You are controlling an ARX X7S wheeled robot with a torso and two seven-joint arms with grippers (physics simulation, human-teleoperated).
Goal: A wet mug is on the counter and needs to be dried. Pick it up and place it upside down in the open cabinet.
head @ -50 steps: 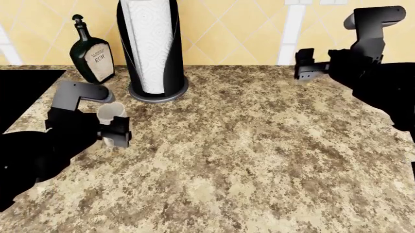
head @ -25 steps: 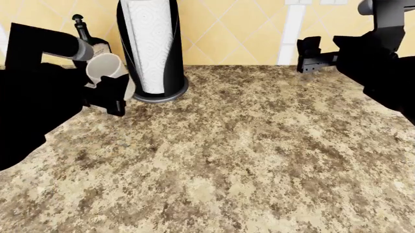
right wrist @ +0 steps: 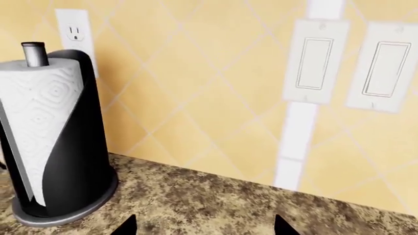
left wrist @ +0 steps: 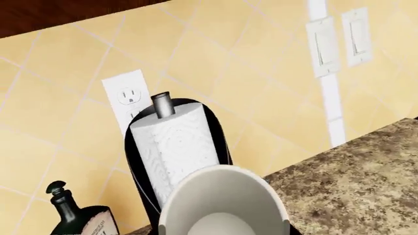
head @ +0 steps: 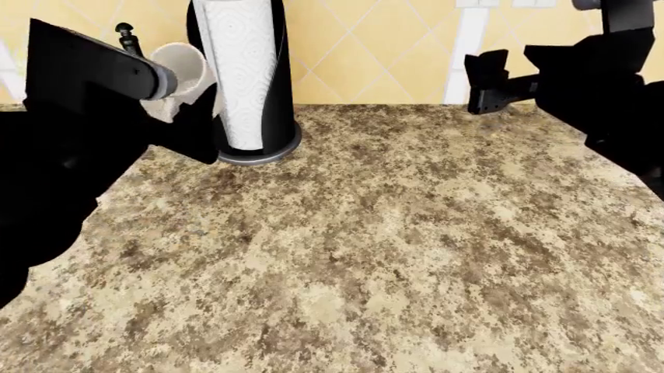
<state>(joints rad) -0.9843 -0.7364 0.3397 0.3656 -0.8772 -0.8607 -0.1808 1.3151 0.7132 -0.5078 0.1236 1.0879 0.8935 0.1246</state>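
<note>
A: Starting with the left wrist view, we see the mug right up close, mouth toward us, its white inside holding nothing we can make out. Only the left claw's dark fingertips show here, at the bottom edge.

B: Behind it we have the paper-towel roll in its black holder, a wall outlet, two light switches and the stoppered bottle. Its label is too small for us to read.

A: In the head view, the left claw is raised off the table with the mug clamped in it, tilted, just beside the paper-towel roll.

B: We see only the bottle's stopper above the left arm here; the label is hidden. The right claw hangs over the far side of the table, well apart from the mug. Its jaws stand slightly apart with nothing between them, as far as we can tell.

A: The right wrist view also gives us the switches plainly, blank rocker plates with no writing, and an outlet.

B: We also get the roll standing upright on the granite table. Two dark fingertips peek in at the edge, spread apart, empty. No mug in this view.
</note>
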